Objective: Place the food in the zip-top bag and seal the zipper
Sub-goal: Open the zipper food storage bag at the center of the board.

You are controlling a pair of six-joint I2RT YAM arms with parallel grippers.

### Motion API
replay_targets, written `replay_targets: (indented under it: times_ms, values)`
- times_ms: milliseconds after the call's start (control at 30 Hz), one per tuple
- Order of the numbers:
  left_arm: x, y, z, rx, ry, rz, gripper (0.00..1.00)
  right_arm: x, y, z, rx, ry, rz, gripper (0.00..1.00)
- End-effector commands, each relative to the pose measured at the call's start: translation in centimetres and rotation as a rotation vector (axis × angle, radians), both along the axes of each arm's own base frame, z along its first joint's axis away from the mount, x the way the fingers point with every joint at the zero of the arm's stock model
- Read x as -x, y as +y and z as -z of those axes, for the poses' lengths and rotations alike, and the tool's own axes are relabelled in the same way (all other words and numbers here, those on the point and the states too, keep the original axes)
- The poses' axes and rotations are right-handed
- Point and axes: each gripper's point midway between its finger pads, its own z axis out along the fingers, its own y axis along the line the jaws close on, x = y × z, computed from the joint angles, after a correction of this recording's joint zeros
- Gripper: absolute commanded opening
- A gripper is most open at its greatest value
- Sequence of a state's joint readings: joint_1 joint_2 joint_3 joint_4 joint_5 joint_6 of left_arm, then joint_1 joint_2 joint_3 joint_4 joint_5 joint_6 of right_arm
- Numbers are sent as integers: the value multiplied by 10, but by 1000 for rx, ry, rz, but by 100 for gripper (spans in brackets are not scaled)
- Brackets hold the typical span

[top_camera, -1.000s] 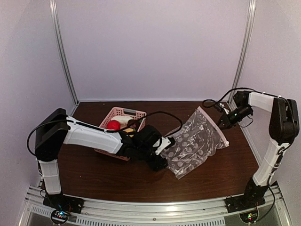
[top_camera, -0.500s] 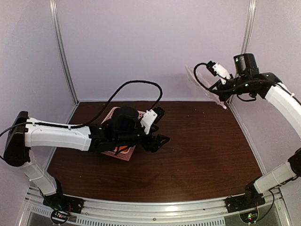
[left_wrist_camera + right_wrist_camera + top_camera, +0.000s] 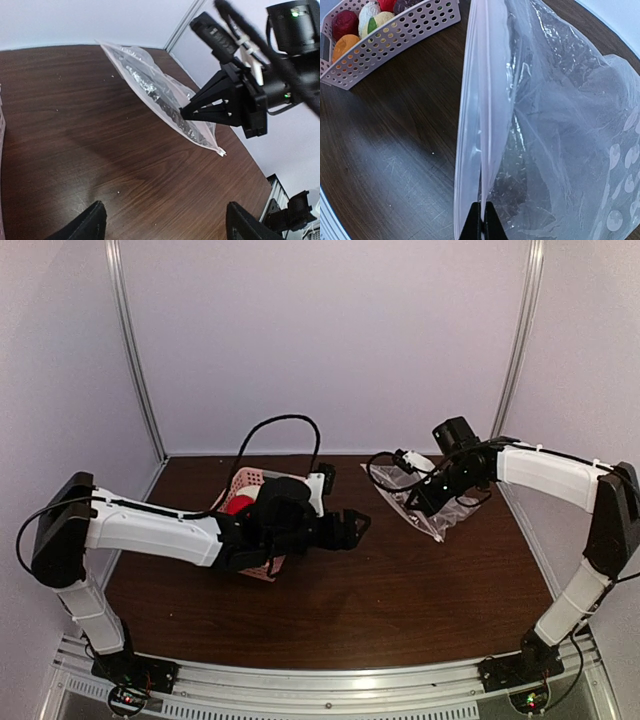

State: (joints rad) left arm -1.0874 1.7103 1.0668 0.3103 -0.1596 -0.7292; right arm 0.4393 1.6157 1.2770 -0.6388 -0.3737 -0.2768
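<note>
Desk: dark brown wood grain, carrying the basket on its left half; the bag is over its far right part.
Left arm: white and black, stretched low from the near left corner toward the middle of the desk, passing over the near side of the basket.
Right arm: reaches from the right edge inward and to the left, with its wrist above the far right part of the desk.
Zip-top bag: clear and crinkly, printed with pale dots, held by one edge and tilted. Most of it is raised off the desk, and whether its low corner touches the wood cannot be told.
Basket: pink perforated plastic, well apart from the bag, on the left half of the desk beside the left arm.
Left fingers: spread wide with nothing between them, pointing across the bare wood toward the bag and clear of it.
Right fingers: pressed tight together, pinching the bag at its mouth edge.
Food: all the pieces that can be seen lie inside the basket: a red one, an orange one, a pale one with a green leaf, another red and a dark purple.
Zipper: thin clear strip along the bag's mouth edge, running straight away from the right fingers that clamp it.
</note>
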Motion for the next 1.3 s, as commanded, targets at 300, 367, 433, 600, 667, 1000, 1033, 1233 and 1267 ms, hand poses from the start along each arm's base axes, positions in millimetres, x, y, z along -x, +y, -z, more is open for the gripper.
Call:
replay_targets:
  times_ms: [300, 367, 433, 600, 667, 1000, 1033, 1233, 1267]
  values:
    - [-47, -55, -1, 231, 145, -112, 77, 13, 22, -36, -154, -50, -1, 0]
    - [-54, -56, 4, 244, 162, -117, 74, 16, 23, -38, -160, -50, -8, 0]
    - [-61, -58, 8, 250, 163, -120, 72, 18, 25, -39, -165, -50, -14, 0]
    - [-81, -61, 4, 286, 147, -83, 70, 25, 31, -33, -166, -23, -46, 0]
    - [-85, -65, 7, 279, 149, -69, 70, 27, 33, -30, -164, -14, -54, 0]
    - [-96, -84, 30, 272, 194, -46, 64, 27, 36, -33, -169, -15, -68, 0]
    - [-98, -86, 32, 273, 201, -48, 60, 27, 35, -33, -162, -20, -67, 0]
    - [-107, -75, 64, 223, 310, -144, 33, 1, 6, -54, -40, -197, 59, 0]
    - [-107, -73, 68, 211, 319, -155, 30, -8, -3, -59, 0, -243, 105, 0]
